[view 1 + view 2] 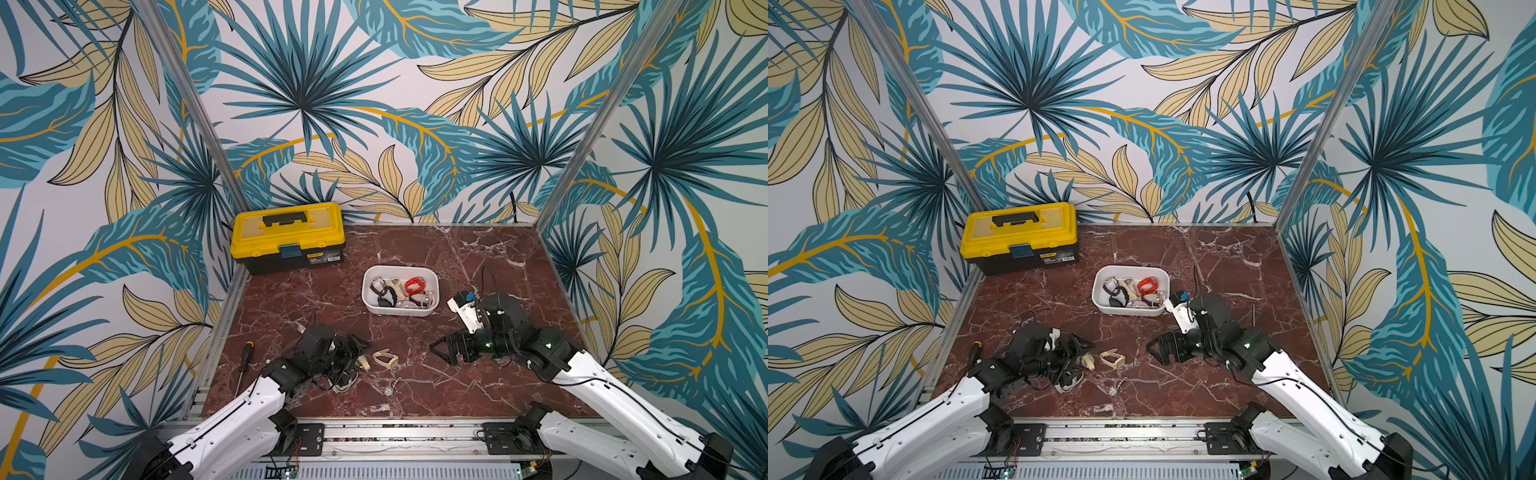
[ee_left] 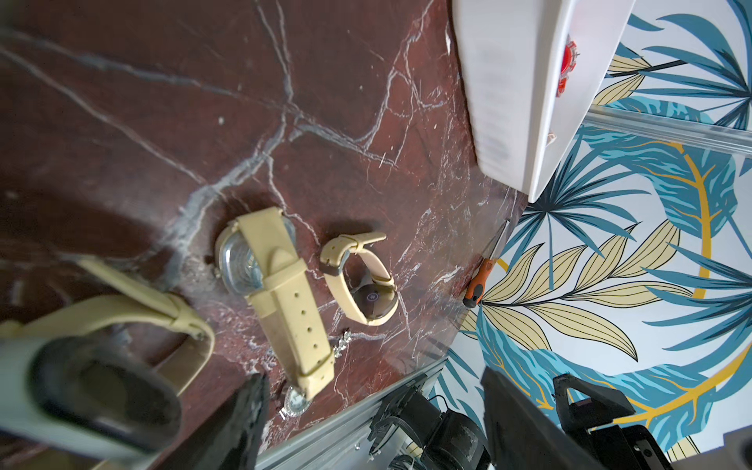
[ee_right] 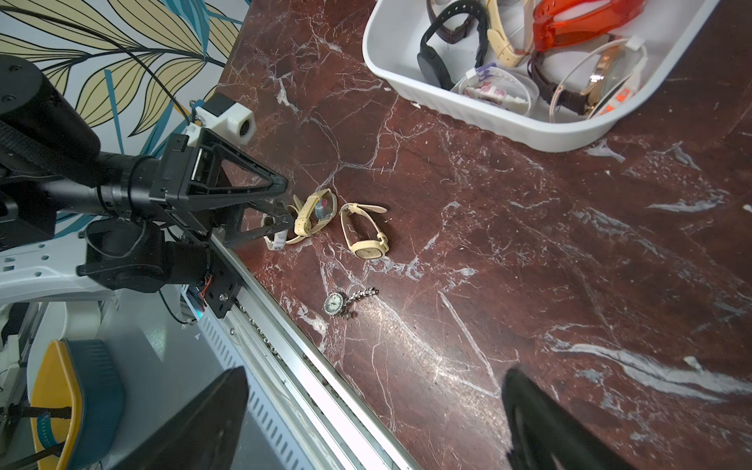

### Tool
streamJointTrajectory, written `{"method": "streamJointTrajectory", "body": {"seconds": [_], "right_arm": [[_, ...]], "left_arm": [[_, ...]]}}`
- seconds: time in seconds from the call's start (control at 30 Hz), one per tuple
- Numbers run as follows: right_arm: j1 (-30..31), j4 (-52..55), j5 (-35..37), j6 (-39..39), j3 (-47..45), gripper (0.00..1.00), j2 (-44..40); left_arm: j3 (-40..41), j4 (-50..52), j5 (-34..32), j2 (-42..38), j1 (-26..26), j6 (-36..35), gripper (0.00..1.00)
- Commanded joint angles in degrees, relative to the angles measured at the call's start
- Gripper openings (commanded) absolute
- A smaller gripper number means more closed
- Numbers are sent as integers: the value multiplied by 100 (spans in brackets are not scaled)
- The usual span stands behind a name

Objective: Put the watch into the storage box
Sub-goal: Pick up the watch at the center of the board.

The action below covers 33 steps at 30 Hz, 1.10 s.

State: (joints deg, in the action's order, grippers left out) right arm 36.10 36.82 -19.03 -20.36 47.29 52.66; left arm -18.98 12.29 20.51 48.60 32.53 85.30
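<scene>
— Jaws on the left gripper (image 3: 280, 207): how do they stand?
— Wide apart and low over the dark red marble-patterned tabletop (image 1: 478, 257), one finger on either side of the cream rubber-strap watch with the clear round case (image 2: 285, 293). I see no pad touching it. I judge the straddle to be the set-up for a pinch across the strap.
— Anything crowding it?
— Yes. A cream-band watch with a dark round face (image 3: 366, 248) lies just beside it. A small silver jewelled watch on a short chain (image 3: 334, 303) sits nearer the front rail (image 3: 309, 354). A pale-strapped watch (image 3: 278, 241) lies under the gripper, too hidden to describe. Risk noted: a closing finger could drag a neighbour.
— And the right gripper (image 3: 376, 372)?
— Jaws fully wide with nothing between them, raised and to the right of the loose watches. I judge it is held aside to leave the left arm room.
— Destination?
— The shallow white plastic storage box (image 1: 399, 311) stands farther back, well apart from the watch. It is lidless and already holds several watches, an orange translucent watch (image 3: 582, 20) among them. It has room for more.
— Beyond that?
— A yellow-lidded black toolbox (image 1: 286, 237) in the far left corner, shut. It has no part in this.
</scene>
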Motion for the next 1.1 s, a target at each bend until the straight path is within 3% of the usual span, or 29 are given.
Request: {"method": "streamJointTrajectory", "body": {"seconds": [0.0, 0.3, 0.63, 0.87, 1.0, 1.07], "right_arm": [[25, -198, -123, -91, -187, 100, 16], [21, -17, -19, -54, -159, 100, -84], [20, -8, 43, -90, -229, 100, -151], [22, 66, 144, -99, -246, 100, -220], [21, 67, 211, -120, -256, 100, -248], [26, 62, 216, -117, -256, 100, -235]], "left_arm": [[246, -461, -217, 196, 7, 26, 81], [149, -707, -209, 765, 16, -110, 77], [166, -1190, -301, 1264, 16, -188, 58], [140, -1326, -226, 1606, 16, -345, 27], [73, -1144, -188, 1505, 16, -489, 6], [-47, -877, -193, 1359, 16, -685, 0]]}}
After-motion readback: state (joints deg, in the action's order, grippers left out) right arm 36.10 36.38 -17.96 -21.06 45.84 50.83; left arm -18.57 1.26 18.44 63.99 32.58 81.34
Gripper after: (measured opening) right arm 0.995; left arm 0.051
